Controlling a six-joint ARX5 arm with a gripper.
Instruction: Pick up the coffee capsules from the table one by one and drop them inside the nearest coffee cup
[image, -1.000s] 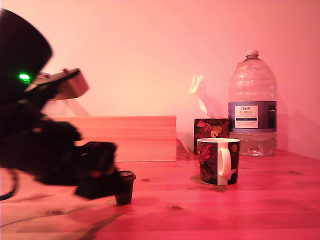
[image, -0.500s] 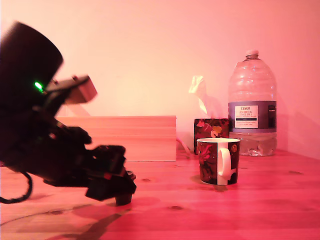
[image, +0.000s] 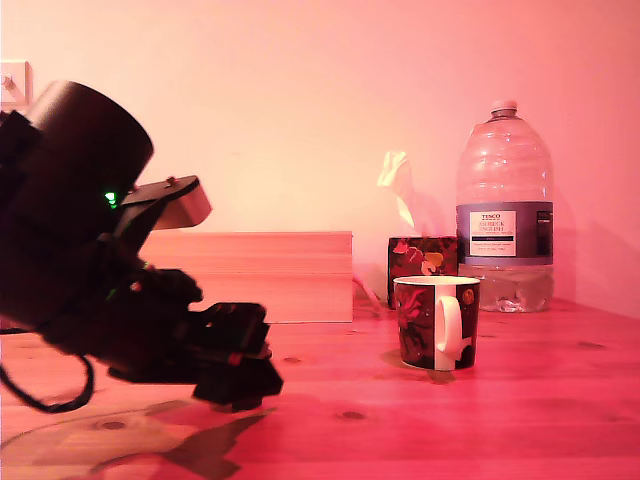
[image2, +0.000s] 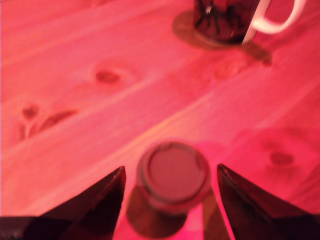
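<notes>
Between spread hand (image2: 170, 197) fingers: capsule (image2: 173, 175).

Large clear water bottle (image: 504, 205) at the worktop's back edge, white label panel reading "TESCO", smaller print beneath illegible

Your tool (image: 245, 385) now sits lower and nearer the coffee cup (image: 436, 322), its open fingers flanking the capsule (image2: 172, 175), hiding it in the exterior view.

The knotty pine bench (image: 520, 400) carries a floral mug (image: 437, 322), capsule (image2: 173, 175), tissue box (image: 422, 258), water bottle (image: 504, 208) and wooden box (image: 262, 276).
</notes>
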